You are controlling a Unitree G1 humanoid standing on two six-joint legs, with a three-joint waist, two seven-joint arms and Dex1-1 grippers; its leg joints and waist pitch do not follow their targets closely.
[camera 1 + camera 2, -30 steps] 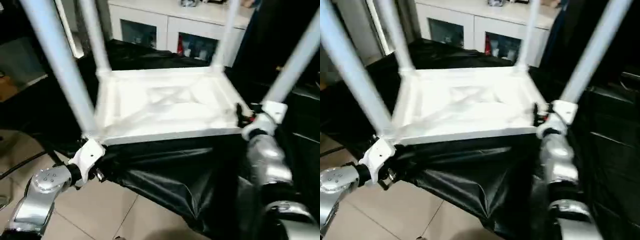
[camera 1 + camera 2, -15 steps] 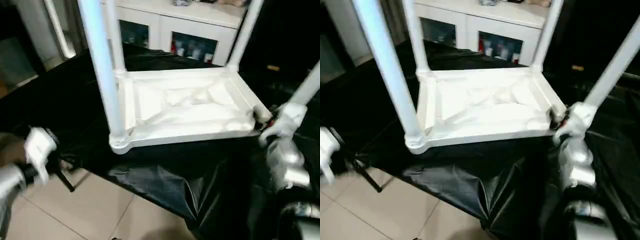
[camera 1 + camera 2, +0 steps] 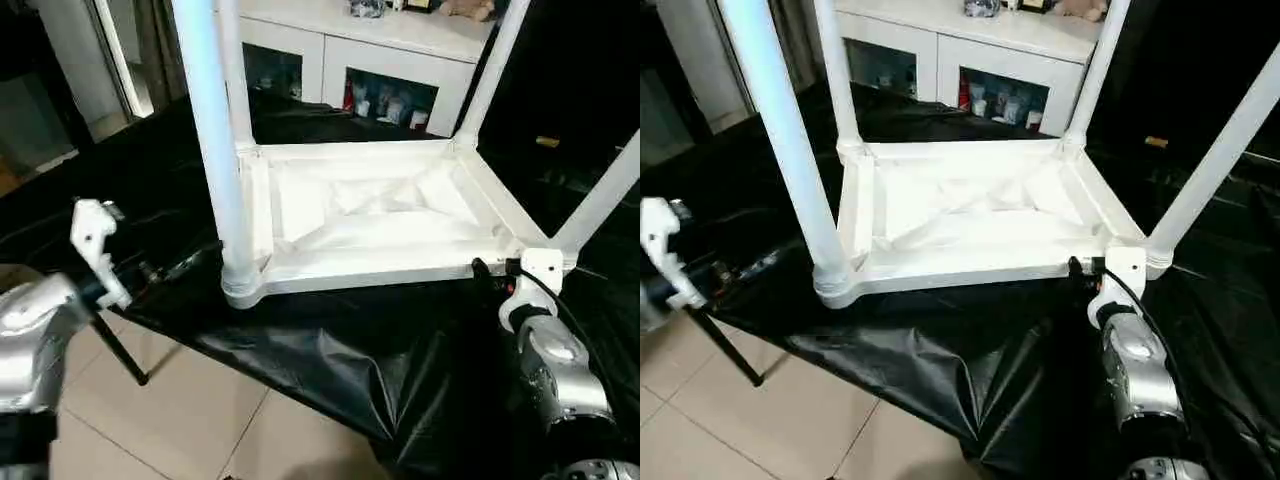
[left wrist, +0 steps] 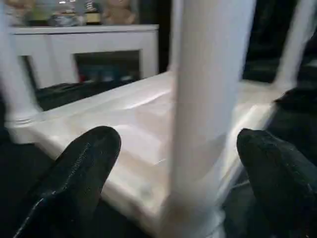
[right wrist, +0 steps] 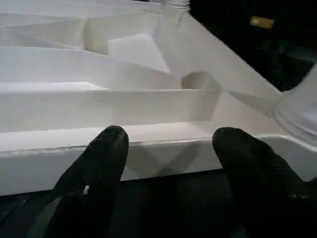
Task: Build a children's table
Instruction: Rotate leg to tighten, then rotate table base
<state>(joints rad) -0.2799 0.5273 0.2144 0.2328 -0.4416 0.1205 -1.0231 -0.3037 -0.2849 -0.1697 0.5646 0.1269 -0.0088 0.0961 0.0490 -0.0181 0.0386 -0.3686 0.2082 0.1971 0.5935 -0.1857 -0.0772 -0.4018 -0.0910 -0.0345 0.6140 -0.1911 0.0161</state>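
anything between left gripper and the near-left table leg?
Nothing but bare black sheet separates the open left gripper from the near-left leg, as the left eye view shows.

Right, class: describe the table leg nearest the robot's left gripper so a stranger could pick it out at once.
Find the white table top lying upside down on the black sheet, with four legs rising from its corners. Go to the near corner on the robot's left, by the sheet's edge over the tiled floor. That leg looks thickest and stands closest to the left gripper, whose open fingers point towards it without reaching it yet.
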